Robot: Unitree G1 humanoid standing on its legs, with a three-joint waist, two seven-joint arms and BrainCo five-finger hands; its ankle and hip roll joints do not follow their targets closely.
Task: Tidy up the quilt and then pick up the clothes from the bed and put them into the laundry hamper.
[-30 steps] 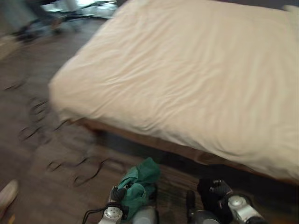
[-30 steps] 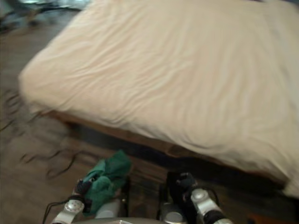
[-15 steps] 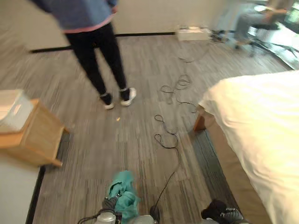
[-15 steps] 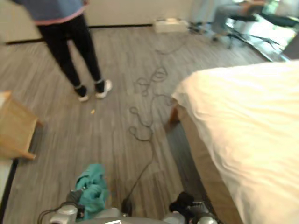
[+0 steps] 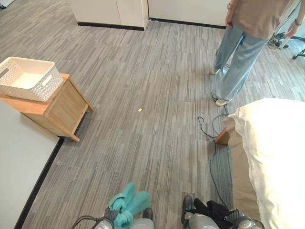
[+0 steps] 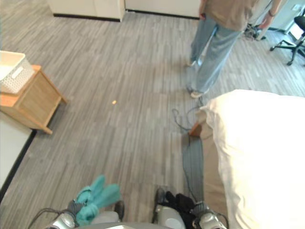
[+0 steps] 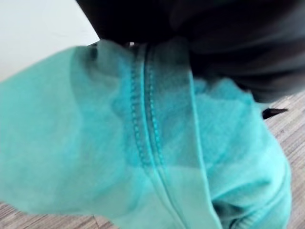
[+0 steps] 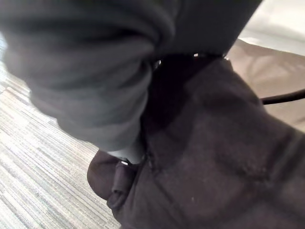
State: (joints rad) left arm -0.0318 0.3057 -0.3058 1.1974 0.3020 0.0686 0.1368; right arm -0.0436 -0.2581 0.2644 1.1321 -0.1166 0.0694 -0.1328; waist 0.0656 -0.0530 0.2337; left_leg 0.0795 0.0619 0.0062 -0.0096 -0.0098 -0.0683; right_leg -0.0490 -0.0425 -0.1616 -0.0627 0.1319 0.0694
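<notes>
Two garments are carried low: a teal top [image 5: 126, 206] bunched at the left hand [image 5: 110, 215], a black garment [image 5: 213, 211] at the right; finger grips can't be told. Best keep both bundles high while walking to the white hamper [image 5: 27, 78], far left.

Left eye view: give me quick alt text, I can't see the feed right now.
At the bottom edge the robot's left hand holds a teal garment and its right hand a black garment, over grey striped carpet. A white basket sits on a wooden side table on the left, a bed with a cream quilt lies on the right, and a person stands beyond it.
</notes>
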